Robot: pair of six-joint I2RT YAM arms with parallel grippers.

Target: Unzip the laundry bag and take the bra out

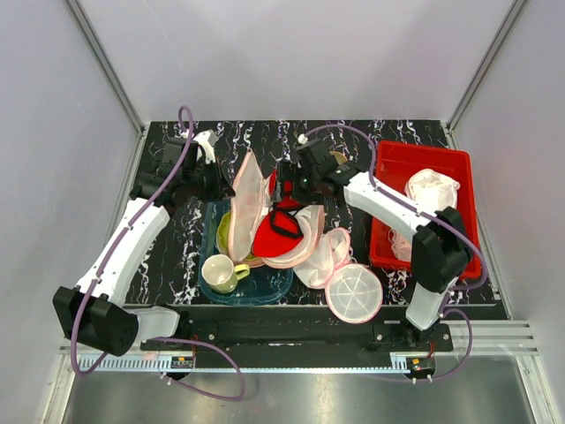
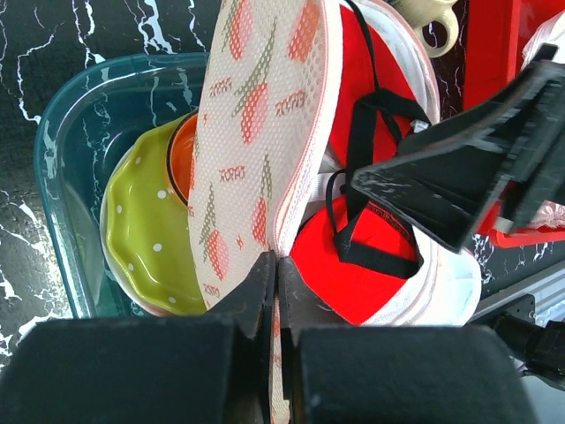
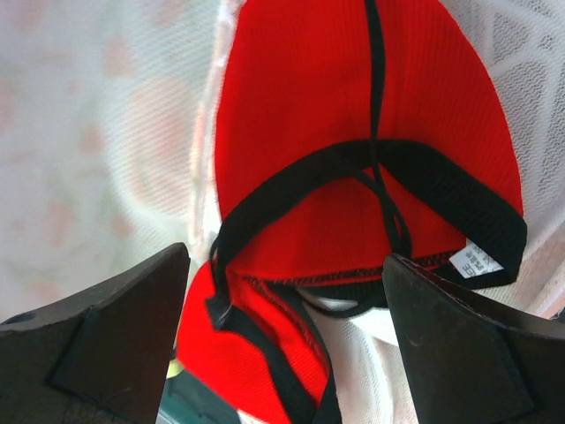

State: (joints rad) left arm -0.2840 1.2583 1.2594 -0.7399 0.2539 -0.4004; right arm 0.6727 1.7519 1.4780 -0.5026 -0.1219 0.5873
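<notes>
laundry bag (image 1: 250, 190) | open, one half upright, long axis near-far | bra (image 1: 269, 238) inside

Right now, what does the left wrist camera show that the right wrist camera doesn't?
Only left wrist: the left end effector shut on the edge of the white mesh laundry bag with red tulip prints, plus a lime-green dotted dish in a teal plastic tub. Only right wrist: a small white fabric tag on the black band. Both: the red fabric bra with black straps inside the opened bag.
</notes>
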